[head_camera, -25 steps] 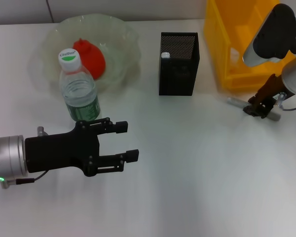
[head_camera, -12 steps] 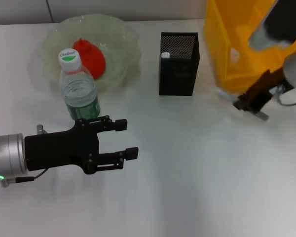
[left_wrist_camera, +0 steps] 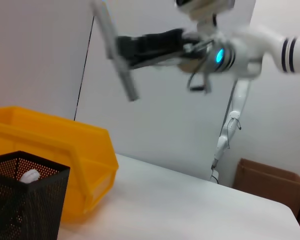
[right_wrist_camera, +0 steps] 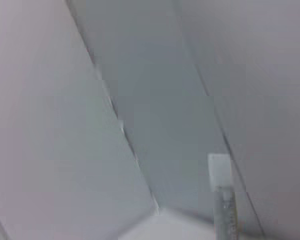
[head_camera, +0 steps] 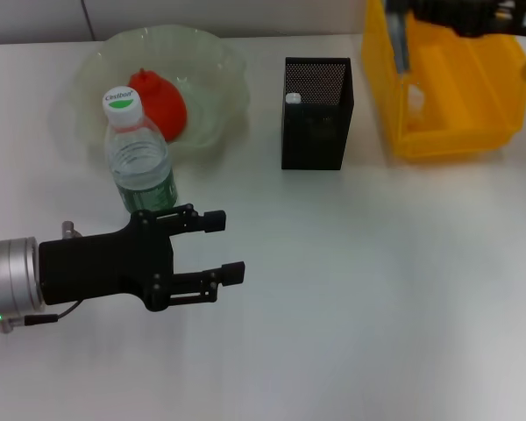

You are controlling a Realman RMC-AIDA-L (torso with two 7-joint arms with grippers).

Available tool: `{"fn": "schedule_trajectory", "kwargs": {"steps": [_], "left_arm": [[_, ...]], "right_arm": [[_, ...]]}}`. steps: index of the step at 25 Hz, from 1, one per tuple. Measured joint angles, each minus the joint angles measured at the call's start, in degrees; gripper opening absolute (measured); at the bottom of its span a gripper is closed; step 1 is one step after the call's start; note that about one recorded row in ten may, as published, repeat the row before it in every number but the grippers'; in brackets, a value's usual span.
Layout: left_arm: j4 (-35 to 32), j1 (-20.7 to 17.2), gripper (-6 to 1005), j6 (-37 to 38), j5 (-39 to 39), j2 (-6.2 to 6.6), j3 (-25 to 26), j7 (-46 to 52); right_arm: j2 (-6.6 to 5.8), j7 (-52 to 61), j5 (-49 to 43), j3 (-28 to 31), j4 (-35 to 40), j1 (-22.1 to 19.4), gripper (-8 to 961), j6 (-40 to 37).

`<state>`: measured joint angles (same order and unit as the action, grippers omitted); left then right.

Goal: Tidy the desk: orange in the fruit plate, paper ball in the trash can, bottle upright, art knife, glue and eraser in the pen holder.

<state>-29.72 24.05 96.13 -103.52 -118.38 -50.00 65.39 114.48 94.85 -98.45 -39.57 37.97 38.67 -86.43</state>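
Pale-green ruffled fruit plate [head_camera: 212, 66], upper left, holds the red-orange orange [head_camera: 160, 101]; black mesh pen holder [head_camera: 316, 114] holds a white-capped item [head_camera: 292, 98]. Left claw [head_camera: 230, 247] gapes empty; right claw [left_wrist_camera: 121, 47] grips a grey stick [left_wrist_camera: 115, 50].

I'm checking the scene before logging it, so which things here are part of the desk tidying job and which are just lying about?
Part of the job:
orange in the fruit plate
bottle, upright
pen holder
trash can
grey art knife held by the right gripper above the trash can
left gripper, open, near the bottle

Just lying about:
cardboard box
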Motion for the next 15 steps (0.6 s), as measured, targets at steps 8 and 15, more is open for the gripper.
{"fn": "schedule_trajectory", "kwargs": {"steps": [8,15], "left_arm": [[0.0,-0.5,755,0.6,2.1,0.02,0.1,-0.2],[-0.1,-1.2,755,1.1,2.7,0.11,0.2,-0.7]], "right_arm": [[4.93,-38.7,12.9,-2.6,-18.7,3.4,171,18.0],[4.84,-37.0,13.4,-6.7,-22.2,5.3,240,24.9]]}}
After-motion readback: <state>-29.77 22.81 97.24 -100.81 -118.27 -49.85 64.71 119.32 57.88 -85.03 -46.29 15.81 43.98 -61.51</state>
